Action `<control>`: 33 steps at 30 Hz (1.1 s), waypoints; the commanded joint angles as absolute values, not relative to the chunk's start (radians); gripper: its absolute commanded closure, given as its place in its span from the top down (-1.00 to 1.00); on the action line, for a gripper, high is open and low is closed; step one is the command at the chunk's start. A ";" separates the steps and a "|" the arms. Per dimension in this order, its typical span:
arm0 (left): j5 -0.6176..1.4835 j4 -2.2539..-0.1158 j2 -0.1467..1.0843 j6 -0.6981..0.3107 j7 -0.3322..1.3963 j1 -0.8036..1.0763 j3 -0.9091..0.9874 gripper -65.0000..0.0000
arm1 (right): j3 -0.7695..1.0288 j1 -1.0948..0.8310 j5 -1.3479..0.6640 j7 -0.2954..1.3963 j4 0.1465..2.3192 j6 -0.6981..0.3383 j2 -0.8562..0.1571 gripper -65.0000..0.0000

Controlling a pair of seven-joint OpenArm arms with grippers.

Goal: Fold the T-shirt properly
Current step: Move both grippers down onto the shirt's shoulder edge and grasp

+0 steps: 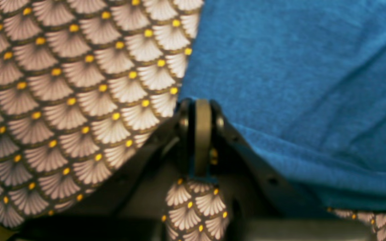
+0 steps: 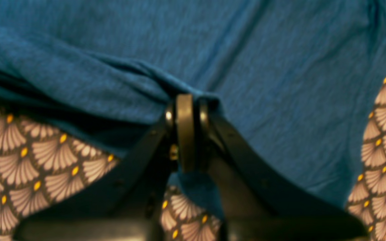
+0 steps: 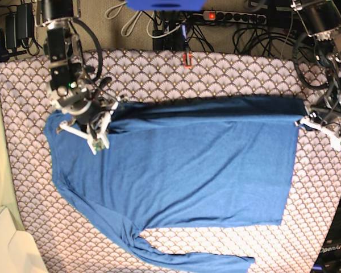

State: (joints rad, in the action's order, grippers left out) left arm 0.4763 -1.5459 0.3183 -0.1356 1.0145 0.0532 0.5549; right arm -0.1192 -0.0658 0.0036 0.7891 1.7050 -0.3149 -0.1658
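Left wrist view: my left gripper point(image 1: 202, 134) is pinched closed on the T-shirt point(image 1: 297, 83) hem edge, patterned cloth point(image 1: 62, 100) alongside. Right wrist view: my right gripper point(image 2: 186, 134) is clamped on a bunched fold of shirt fabric. Base view: shirt spread across the table's middle, its far edge lifted between both grips. Judgement: carry both grips level toward the near edge, keeping tension even.
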 commanded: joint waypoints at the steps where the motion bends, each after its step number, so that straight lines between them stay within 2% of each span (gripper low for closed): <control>1: 0.487 -1.561 0.337 -0.137 0.998 0.024 0.561 -0.99 | -0.117 -0.041 0.005 0.771 1.710 -0.314 -0.171 -1.00; 9: 0.487 -1.504 0.332 -0.137 0.997 -0.033 0.552 -0.99 | -0.193 0.050 0.005 0.771 1.633 -0.314 -0.194 -1.00; 19: 0.487 -1.481 0.334 -0.143 0.995 -0.093 0.550 -0.99 | -0.200 0.137 0.005 0.768 1.527 -0.314 -0.208 -1.00; 33: 0.487 -1.475 0.329 -0.145 0.993 -0.140 0.550 -0.99 | -0.202 0.139 0.005 0.766 1.518 -0.314 -0.206 -1.00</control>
